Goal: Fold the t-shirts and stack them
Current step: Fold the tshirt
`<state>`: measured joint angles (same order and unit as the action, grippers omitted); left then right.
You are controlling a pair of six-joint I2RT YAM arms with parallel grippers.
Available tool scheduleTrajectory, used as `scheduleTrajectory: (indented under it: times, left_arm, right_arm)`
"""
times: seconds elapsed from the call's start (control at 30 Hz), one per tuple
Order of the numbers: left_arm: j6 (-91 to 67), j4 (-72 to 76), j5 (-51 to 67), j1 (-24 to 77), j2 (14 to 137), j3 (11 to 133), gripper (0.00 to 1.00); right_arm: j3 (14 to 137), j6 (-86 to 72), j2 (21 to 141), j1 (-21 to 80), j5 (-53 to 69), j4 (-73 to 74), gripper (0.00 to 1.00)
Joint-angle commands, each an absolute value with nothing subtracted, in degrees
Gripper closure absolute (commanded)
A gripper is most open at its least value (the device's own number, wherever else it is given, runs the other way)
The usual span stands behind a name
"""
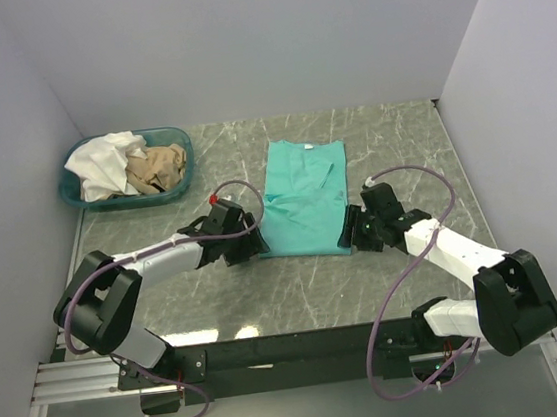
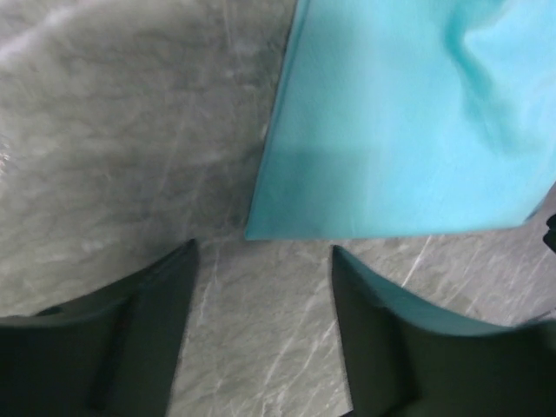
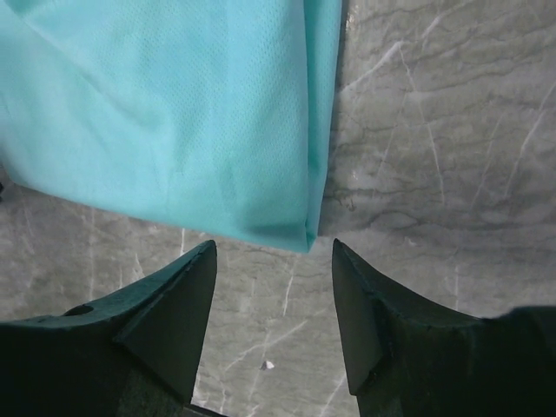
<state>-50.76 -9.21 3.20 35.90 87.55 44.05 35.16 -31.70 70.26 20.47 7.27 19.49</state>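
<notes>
The teal-green t-shirt (image 1: 303, 198) lies on the marble table, folded lengthwise into a narrow strip. My left gripper (image 1: 248, 247) is open and empty at the shirt's near left corner (image 2: 261, 228), just short of the hem. My right gripper (image 1: 349, 233) is open and empty at the near right corner (image 3: 304, 234), also just short of the cloth. The white t-shirt (image 1: 104, 163) and the tan-beige t-shirt (image 1: 160, 167) lie crumpled in the teal basket (image 1: 178, 192) at the back left.
The grey marble table (image 1: 268, 290) is walled in by white panels on three sides. The right arm's cable (image 1: 427, 184) loops beside the shirt's right side. A small white speck (image 3: 267, 365) lies on the table between my right fingers.
</notes>
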Motion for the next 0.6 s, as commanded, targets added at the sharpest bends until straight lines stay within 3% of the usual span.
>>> scheduleTrajectory:
  times: [0.0,0.2,0.47,0.57]
  left_arm:
    - [-51.7,-6.4,3.3,36.9,86.9,43.6,0.36]
    - [-51.9,-6.6,2.0,37.0,89.0,43.5,0.5]
    - [-51.9,-5.5,2.8,37.9,92.2,44.2,0.6]
    - [-51.7,-5.3,3.4,38.1,94.2,44.9,0.74]
  right_arm:
    - [34.2,-32.5,70.3,20.2,8.0,15.8,0.38]
    - [32.3,-32.9,71.2,20.1,8.1,14.6,0.39]
    - [31.5,-32.7,72.9,20.2,8.3,13.2,0.42]
    - [31.7,-32.5,73.9,20.1,8.5,13.0,0.44]
